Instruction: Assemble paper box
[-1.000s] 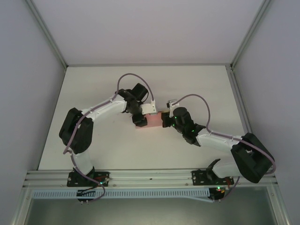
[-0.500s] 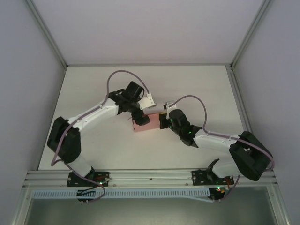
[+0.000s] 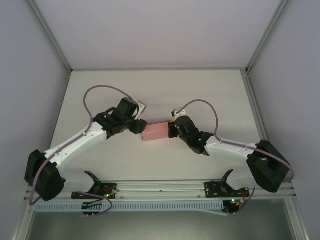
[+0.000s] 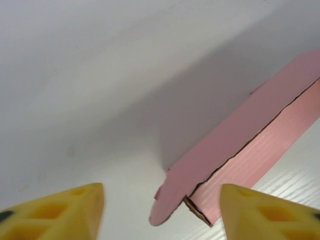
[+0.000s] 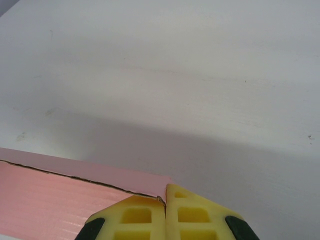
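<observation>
Top external: one paper box (image 3: pixel 156 131)

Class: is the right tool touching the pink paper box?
Touching. The right wrist view shows the shut right tool with its fingertips against the corner of the paper box, no gap between them.

Top view: bright, even light from overhead, no glare on the white bench (image 3: pixel 200 90); only faint soft shadows under the arms. Pic sharp, slight wide-angle lean at the edges.

Left wrist view: pink box (image 4: pixel 240 135) throws a broad, soft-edged grey shadow up-left. Left gripper (image 4: pixel 162 207) fingers (image 4: pixel 60 212) blurred, too close for focus.

Right wrist view: wide soft shadow band across mid-bench, brighter above. Right gripper (image 5: pixel 165 200) approx. in focus.
</observation>
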